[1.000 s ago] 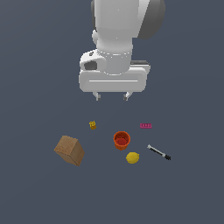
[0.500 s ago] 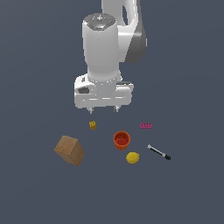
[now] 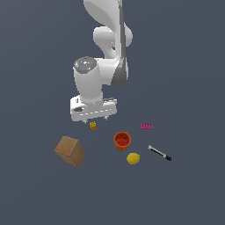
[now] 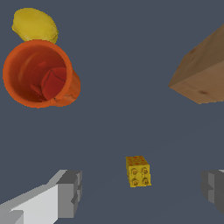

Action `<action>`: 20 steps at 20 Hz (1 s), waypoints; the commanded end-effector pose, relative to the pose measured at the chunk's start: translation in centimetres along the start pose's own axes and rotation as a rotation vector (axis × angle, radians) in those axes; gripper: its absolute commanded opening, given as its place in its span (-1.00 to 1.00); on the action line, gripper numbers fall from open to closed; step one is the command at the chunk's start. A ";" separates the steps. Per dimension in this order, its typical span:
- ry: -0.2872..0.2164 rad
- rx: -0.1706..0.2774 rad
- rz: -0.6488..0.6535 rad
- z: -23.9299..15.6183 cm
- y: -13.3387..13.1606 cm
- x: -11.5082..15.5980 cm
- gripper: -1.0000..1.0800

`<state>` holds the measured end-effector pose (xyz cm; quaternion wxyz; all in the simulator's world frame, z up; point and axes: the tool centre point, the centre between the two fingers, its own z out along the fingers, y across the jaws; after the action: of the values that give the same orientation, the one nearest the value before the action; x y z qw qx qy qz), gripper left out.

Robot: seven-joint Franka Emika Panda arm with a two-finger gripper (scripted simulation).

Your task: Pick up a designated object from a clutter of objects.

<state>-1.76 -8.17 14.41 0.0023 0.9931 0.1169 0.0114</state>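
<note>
Lowered and shifted toward the exterior view's left, the gripper (image 3: 95, 120) hangs over the yellow studded block (image 3: 93, 126), fingers (image 4: 70, 192) spread apart.

Yellow-orange block (image 4: 138, 171), orange-red cup (image 4: 38, 74), tan box (image 4: 202, 70).

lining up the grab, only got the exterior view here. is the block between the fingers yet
Observer: Not yet. In the wrist view the block is still below the two fingers, touching neither; the gripper is open.
Operator: which way up is it
Observer: Studs up, four of them showing.
Operator: anything in the cup
Observer: The cup looks empty, only its red inside shows.
</note>
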 end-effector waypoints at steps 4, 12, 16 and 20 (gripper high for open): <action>-0.011 0.005 -0.046 4.1 1.4 -2.7 0.92; -0.021 0.008 -0.078 6.9 2.2 -4.9 0.92; -0.022 0.009 -0.078 7.0 2.2 -5.0 0.92; -0.022 0.009 -0.078 7.4 2.2 -5.0 0.92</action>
<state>-5.90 -11.54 7.11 -0.0001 0.9878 0.1555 0.0000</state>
